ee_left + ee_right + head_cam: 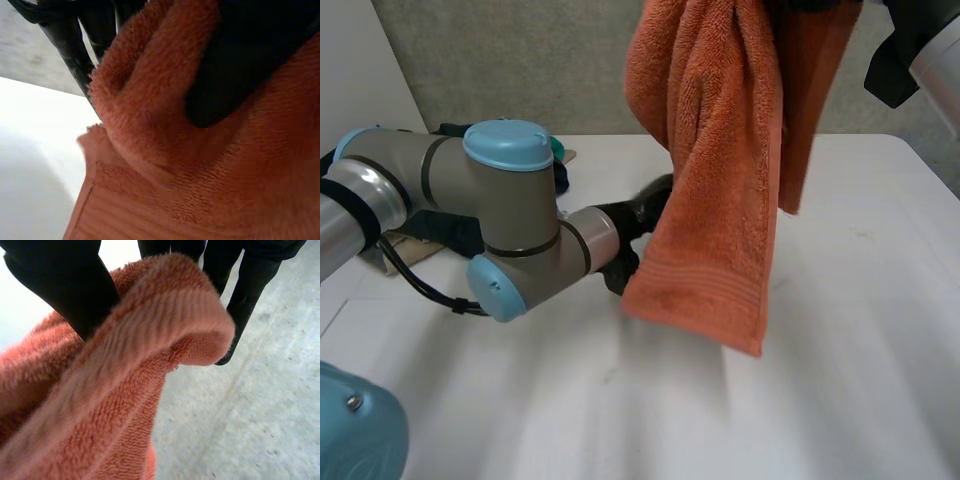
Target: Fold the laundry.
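**Head view first: a towel (720,170) is hanging in the air, pinched at two places**

Head view: the orange towel is hanging down from the top of the view, its lower hemmed end dangling low over the white surface (860,360). The left arm (500,210) is reaching across from the left. The left hand (640,222) is meeting the towel at its lower side edge and is partly hiding behind the cloth. The right arm (932,62) is coming in at the upper right, beside the top of the towel. A heap of dark clothes (445,235) is lying at the far left of the surface, behind the left arm.

Left wrist view: the left hand's thumb is pressing into the towel from the front while its fingers (75,45) are running behind the cloth. The hand is pinching a bunched fold just above the hemmed band. The white surface is showing beside the towel.

Right wrist view: the right hand (65,285) is gripping the towel's hemmed edge, with the thumb on one side and the fingers (250,290) on the other. The edge is curling over between them, and the rest of the cloth is falling away below the palm.
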You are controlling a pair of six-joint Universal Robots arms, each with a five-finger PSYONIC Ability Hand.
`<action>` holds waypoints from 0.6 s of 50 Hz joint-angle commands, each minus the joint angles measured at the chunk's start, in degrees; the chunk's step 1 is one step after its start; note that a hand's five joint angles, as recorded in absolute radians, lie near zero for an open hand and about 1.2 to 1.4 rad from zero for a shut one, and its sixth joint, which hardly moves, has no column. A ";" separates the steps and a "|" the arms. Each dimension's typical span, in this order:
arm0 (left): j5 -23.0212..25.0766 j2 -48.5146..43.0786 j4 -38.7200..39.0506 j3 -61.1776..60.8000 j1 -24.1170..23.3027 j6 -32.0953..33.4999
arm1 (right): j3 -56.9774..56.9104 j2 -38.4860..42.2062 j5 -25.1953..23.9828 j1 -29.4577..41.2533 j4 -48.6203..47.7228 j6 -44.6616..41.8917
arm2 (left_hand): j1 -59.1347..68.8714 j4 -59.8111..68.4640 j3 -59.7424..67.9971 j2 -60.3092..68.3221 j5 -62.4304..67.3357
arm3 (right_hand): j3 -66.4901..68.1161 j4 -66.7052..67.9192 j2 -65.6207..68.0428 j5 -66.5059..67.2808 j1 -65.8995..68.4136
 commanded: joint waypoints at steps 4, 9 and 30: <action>-7.97 15.01 6.98 -9.39 6.96 4.25 | 2.59 9.36 4.84 -5.33 -0.06 -8.03 | 13.47 16.90 17.35 16.85 17.29 | 11.86 11.44 12.60 14.60 17.84; -10.00 22.66 8.39 -8.87 11.62 13.56 | 6.37 13.06 3.35 -7.71 0.82 -10.84 | 13.47 16.90 17.35 16.85 17.29 | 11.86 11.44 12.60 14.60 17.84; -12.28 19.32 -8.39 -3.77 3.99 43.36 | 4.11 27.30 7.21 -5.60 18.58 -29.41 | 13.47 16.90 17.35 16.85 17.29 | -54.09 -54.50 -53.34 -51.34 -48.10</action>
